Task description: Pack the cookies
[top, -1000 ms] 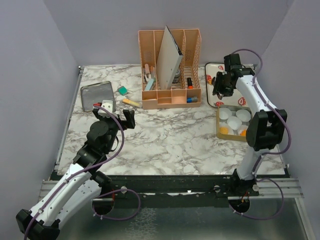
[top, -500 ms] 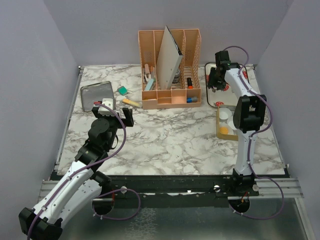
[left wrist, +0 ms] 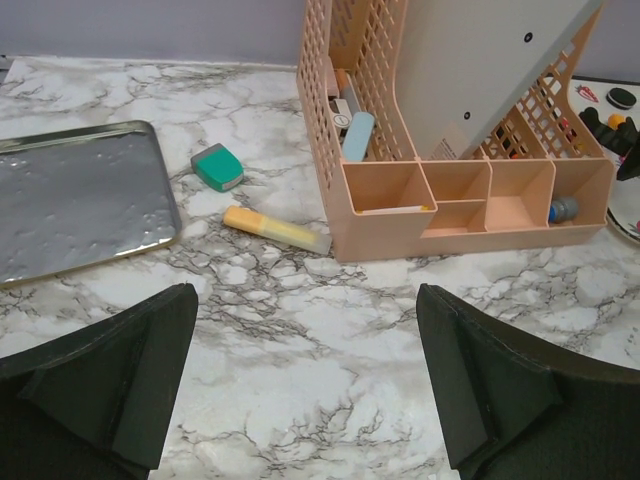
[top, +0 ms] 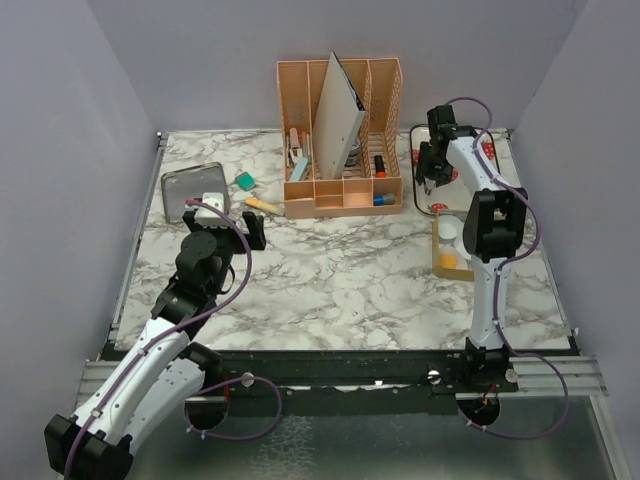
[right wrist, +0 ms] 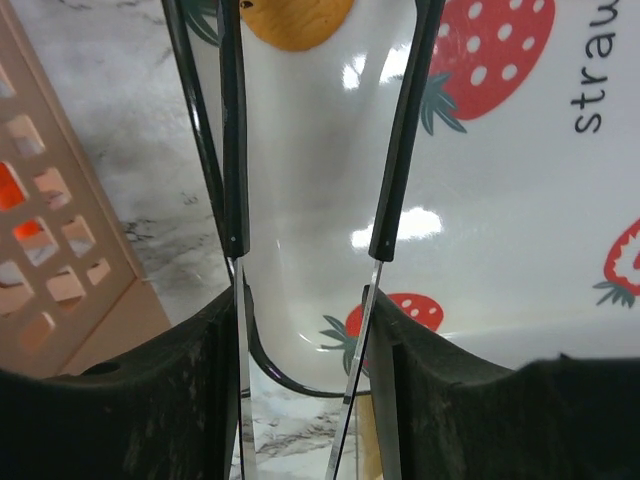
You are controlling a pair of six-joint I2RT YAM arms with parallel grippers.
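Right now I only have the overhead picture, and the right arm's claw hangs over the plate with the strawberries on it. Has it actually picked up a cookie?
Observer: No. The right wrist camera shows the tongs in the right gripper open. An orange cookie lies on the strawberry plate between their arms, near the tips, with nothing clamped on it. I cannot tell whether the tongs touch it.
Operator: And the claw on the other arm, is it carrying anything?
Observer: No. The left wrist camera shows the left gripper wide open, with only bare marble table between its fingers.
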